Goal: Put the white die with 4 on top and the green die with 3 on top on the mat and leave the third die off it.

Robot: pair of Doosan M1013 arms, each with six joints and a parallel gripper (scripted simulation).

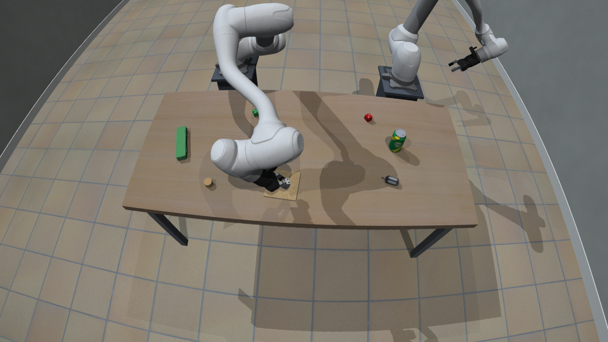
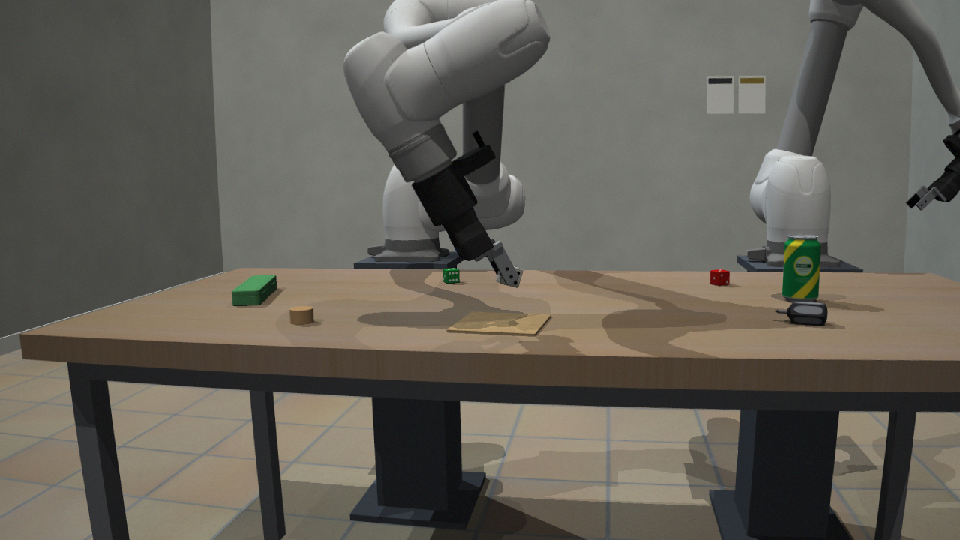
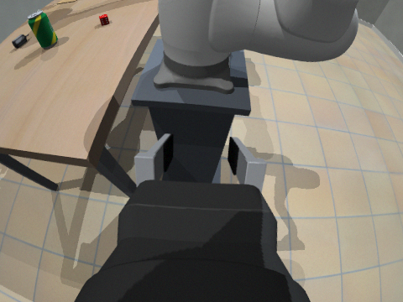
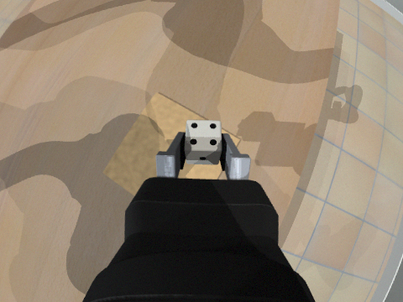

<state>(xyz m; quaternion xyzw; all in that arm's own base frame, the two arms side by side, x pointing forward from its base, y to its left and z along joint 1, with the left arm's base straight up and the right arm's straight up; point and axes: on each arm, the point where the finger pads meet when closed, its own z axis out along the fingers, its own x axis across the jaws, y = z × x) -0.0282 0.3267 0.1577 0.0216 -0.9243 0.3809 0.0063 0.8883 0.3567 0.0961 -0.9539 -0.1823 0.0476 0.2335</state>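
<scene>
My right gripper (image 1: 283,180) (image 2: 508,269) (image 4: 202,143) is shut on the white die (image 1: 287,181) (image 2: 514,282) (image 4: 203,131) and holds it tilted, above the tan mat (image 1: 289,195) (image 2: 469,327) (image 4: 128,161). The right wrist view shows its 4 face and, below that, a face with one pip showing. The green die (image 1: 255,112) (image 2: 451,276) sits on the table at the back, partly behind the right arm in the top view. The red third die (image 1: 368,118) (image 2: 719,277) (image 3: 104,19) sits off the mat. My left gripper (image 1: 451,67) (image 3: 201,147) is open and empty, beyond the table.
A green and yellow can (image 1: 397,140) (image 2: 801,268) (image 3: 43,30) and a dark screwdriver-like tool (image 1: 391,180) (image 2: 807,313) are on the table's right. A green box (image 1: 181,142) (image 2: 254,289) and a small wooden cylinder (image 1: 207,182) (image 2: 301,315) are on its left.
</scene>
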